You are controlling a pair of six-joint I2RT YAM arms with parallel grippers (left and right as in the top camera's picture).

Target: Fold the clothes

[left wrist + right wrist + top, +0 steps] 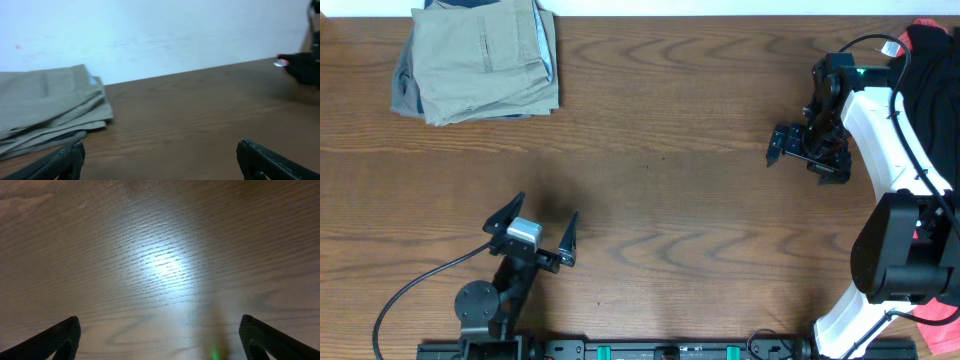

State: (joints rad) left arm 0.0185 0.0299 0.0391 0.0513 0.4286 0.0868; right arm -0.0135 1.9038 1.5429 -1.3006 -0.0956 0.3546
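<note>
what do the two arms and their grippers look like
The left arm is black, with a silver block behind the black, wedge-fingered left gripper and a black cable curling from beside the block. The right arm is white with black joints, a black right gripper, a thin black cable along it and a green light.

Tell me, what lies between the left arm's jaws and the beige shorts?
Nothing but bare wooden table up to the shorts, clearest in the overhead view.
</note>
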